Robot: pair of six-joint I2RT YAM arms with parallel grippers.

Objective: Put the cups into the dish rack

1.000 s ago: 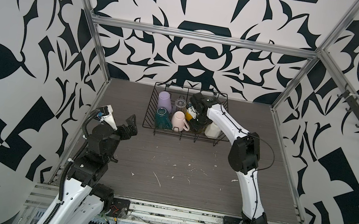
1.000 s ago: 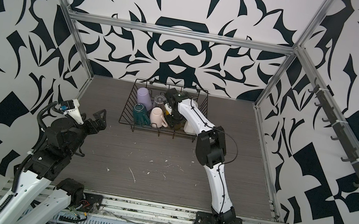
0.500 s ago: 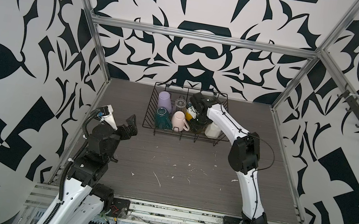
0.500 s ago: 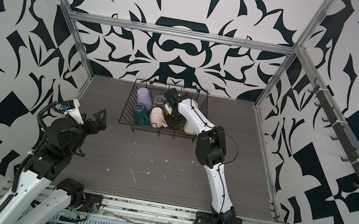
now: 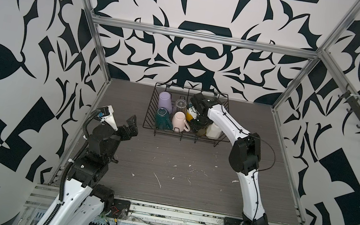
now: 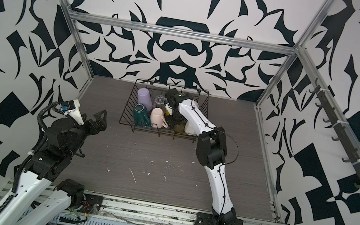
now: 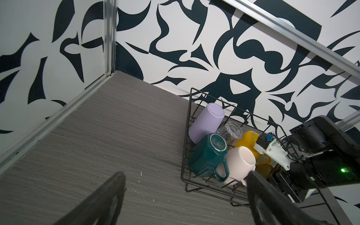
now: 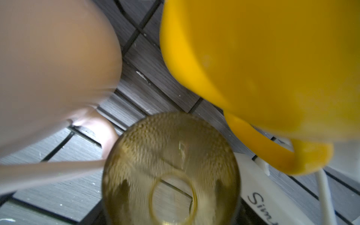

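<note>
Reaching into the dish rack [image 5: 194,136] in both top views, the right gripper [image 5: 199,123] sits low over the olive glass [image 5: 201,132] by the rack's front wire, between the pink mug [image 5: 178,121] and a cream mug [image 5: 213,130]. Its jaws are hidden there, so I cannot tell whether they grip. The lilac tumbler [image 5: 165,100], clear glass [image 5: 181,104], dark green mug [image 5: 163,117] and yellow mug [image 5: 189,115] also lie inside the rack. The left gripper [image 5: 131,126] hangs outside the rack, off its front left corner. The left wrist view shows its fingers [image 7: 109,194] spread wide with nothing between them, and the mugs lying tilted in the rack's left half. The right wrist view shows the olive glass [image 8: 171,167] end-on, close under the camera, inside the rack, with the pink mug's handle just beside it and the yellow mug [image 8: 263,58] close above. The dark fingers show at the bottom edge, on both sides of the olive glass.
</note>
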